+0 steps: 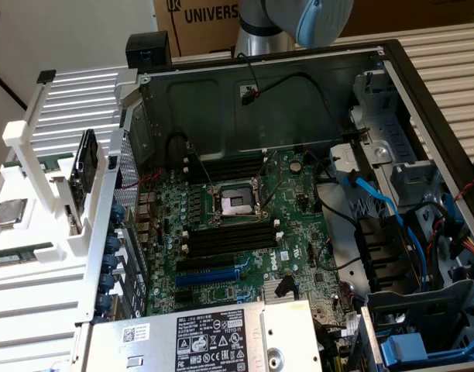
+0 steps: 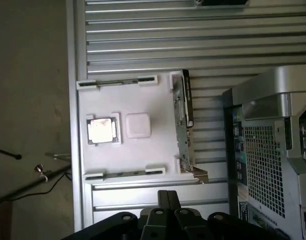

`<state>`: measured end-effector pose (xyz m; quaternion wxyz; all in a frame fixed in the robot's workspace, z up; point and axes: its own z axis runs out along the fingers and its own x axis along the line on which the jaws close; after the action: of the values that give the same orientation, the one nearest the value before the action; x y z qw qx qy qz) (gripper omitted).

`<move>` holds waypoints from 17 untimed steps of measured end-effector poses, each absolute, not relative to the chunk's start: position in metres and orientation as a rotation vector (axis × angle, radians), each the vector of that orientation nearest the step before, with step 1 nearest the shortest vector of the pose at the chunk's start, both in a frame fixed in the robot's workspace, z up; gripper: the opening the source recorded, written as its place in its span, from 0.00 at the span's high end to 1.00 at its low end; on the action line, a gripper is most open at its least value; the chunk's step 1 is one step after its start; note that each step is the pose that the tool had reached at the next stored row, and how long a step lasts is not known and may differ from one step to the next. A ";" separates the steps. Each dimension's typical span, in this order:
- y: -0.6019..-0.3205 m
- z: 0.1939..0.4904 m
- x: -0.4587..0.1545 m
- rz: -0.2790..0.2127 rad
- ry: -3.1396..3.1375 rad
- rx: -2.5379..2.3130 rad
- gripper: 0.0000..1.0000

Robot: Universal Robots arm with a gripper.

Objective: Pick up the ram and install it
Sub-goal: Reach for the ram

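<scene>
Cardboard box [image 1: 197, 22] at the far side reads "UNIVERS", cut off. Power supply label [image 1: 214, 341] at the near edge reads "DELL"; the fine print is unreadable.

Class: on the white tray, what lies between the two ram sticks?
Between one ram stick and the other ram stick lie the silver processor chip and a white square pad, seen in the wrist view.

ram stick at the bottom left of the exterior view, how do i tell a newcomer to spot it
Find the open computer case; the white tray sits beside it on the exterior view's left. The ram stick lies along the tray's lowest edge in that view. Unlike the square silver chip near it, it is long, thin and green.
</scene>
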<state>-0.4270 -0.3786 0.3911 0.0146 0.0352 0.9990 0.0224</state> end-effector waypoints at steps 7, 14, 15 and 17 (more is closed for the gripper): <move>-0.379 0.391 -0.459 0.070 3.110 0.109 0.89; -0.378 0.391 -0.498 0.070 3.109 0.109 0.89; -0.378 0.391 -0.500 0.070 3.109 0.109 0.89; -0.377 0.391 -0.500 0.070 3.109 0.108 0.89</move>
<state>-0.5003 -0.3767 0.3911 0.0148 0.0348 0.9990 0.0224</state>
